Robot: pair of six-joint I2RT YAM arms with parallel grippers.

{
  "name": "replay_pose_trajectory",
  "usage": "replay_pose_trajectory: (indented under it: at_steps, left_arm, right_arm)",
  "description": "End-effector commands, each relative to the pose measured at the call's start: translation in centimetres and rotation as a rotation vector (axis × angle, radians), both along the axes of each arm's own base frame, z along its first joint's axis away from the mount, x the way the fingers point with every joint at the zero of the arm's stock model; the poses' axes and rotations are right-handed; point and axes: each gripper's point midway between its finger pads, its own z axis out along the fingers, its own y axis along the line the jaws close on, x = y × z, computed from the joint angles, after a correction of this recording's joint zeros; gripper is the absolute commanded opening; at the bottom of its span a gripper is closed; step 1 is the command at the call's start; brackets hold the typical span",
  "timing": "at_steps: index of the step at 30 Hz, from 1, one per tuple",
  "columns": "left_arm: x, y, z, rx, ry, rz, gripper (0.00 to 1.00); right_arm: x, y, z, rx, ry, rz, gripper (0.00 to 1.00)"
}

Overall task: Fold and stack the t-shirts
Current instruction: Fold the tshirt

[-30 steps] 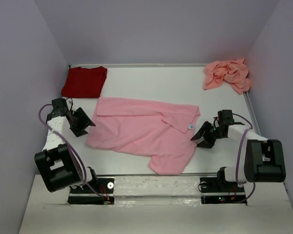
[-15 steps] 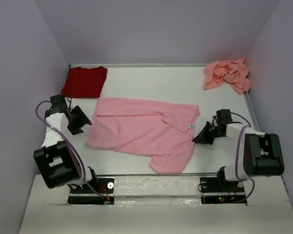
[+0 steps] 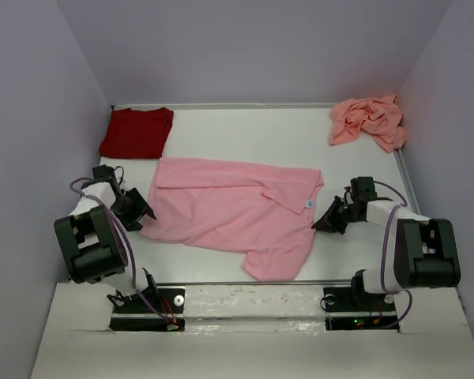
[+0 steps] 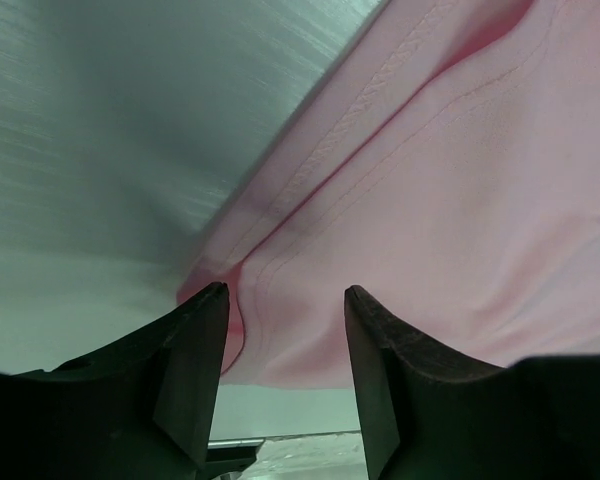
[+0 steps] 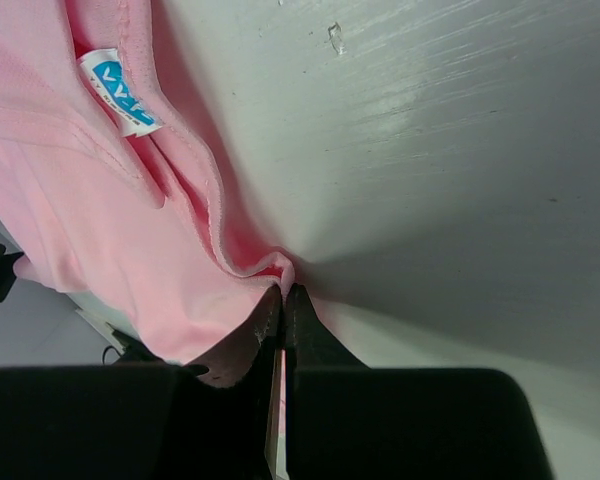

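The light pink t-shirt (image 3: 237, 209) lies spread on the table (image 3: 245, 130); your right gripper (image 5: 282, 292) is pinched closed on its edge near the neck label (image 5: 120, 90), your left gripper (image 4: 285, 298) open astride the opposite hem. The dark red t-shirt (image 3: 137, 132) sits folded far left, the salmon-pink t-shirt (image 3: 369, 120) crumpled far right.

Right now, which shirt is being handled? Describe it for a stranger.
On the white table, look at the middle. The light pink t-shirt lies spread there, the right gripper pinching its edge. Unlike the folded dark red tee and crumpled salmon tee at the far corners, it carries a white neck label.
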Motion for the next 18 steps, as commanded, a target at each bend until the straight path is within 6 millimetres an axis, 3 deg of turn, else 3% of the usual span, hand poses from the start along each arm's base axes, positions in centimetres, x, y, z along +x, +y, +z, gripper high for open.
replay_pose_trajectory:
  at_steps: [1,4,7,8,13,18]
  left_arm:
    - [-0.21,-0.92,-0.14,-0.053,0.006,-0.019,0.58]
    - [-0.63,-1.35,-0.38,-0.078,0.019,-0.021,0.51]
    - [-0.62,-1.35,-0.01,-0.072,0.012,-0.019,0.36]
    - [-0.73,-1.37,0.07,-0.075,0.014,-0.020,0.24]
    - [-0.98,-1.61,0.12,-0.084,0.017,-0.018,0.00]
    - [-1.15,-1.76,0.19,-0.091,0.020,-0.015,0.00]
  right_arm:
    - [1.36,0.07,1.01,-0.011,-0.072,0.008,0.00]
    - [1.31,0.05,0.92,-0.012,-0.068,0.006,0.00]
    - [1.23,0.03,0.89,-0.013,-0.068,0.006,0.00]
    - [1.15,0.01,0.83,-0.014,-0.066,0.005,0.00]
    - [1.13,-0.01,0.69,-0.016,-0.063,0.005,0.00]
    - [1.68,-0.12,0.84,-0.023,-0.070,0.006,0.00]
